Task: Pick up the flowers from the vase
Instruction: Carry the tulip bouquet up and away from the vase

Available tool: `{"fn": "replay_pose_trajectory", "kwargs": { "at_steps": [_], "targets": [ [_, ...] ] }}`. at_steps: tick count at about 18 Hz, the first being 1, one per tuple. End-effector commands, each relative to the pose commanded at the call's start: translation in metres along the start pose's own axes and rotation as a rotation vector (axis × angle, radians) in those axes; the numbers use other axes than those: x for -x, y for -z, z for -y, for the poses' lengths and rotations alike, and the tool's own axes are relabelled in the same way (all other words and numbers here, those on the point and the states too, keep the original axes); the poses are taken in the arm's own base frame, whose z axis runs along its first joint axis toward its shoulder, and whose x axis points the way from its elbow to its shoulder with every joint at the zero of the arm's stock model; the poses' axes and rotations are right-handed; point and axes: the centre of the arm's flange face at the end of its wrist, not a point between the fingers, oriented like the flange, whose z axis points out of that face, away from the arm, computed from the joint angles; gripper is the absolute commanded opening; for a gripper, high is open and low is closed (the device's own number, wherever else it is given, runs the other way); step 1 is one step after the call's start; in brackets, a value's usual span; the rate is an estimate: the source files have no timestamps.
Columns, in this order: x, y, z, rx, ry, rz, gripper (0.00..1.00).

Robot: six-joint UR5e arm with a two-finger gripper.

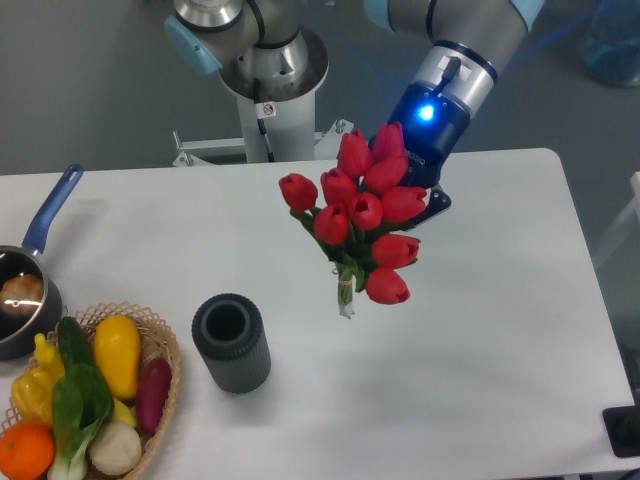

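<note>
Above the white table (480, 330), a little past centre toward two o'clock, the flowers (362, 215) hang in the air, fully clear of the vase (231, 343). Their stem ends point down and slightly toward seven o'clock, with open tabletop showing beneath them, and the red buds fan upward toward one o'clock. The vase stands upright and empty at about seven o'clock from the bunch, well apart from it, its dark mouth open to the camera. Judging from this, the lifting out is done; what could remain is only carrying the bunch off or holding it steady, and the pictures give no sign of where it should go.

The gripper (418, 200) sits at the two o'clock side of the bunch, partly hidden behind the buds and leaves. Its dark body and a finger joint show at the upper right, just beside the outer tulips. How wide the jaws stand cannot be read directly, yet since the bunch hangs off the table with nothing else bearing it, the gripper is judged to be clamped on the flowers somewhere among the upper stems. A blue light glows on the wrist (435, 115) above it.

At eight o'clock a basket (162, 345) of vegetables rests near the vase, and a pan (30, 280) with a blue handle lies at nine o'clock.
</note>
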Motion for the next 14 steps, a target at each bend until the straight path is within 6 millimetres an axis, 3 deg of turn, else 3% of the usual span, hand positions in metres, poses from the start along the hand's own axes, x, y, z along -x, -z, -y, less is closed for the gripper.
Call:
{"fn": "replay_pose_trajectory", "kwargs": {
  "at_steps": [14],
  "targets": [
    [0.0066,-0.003,-0.009,0.107,-0.051,0.033,0.31]
  ]
}}
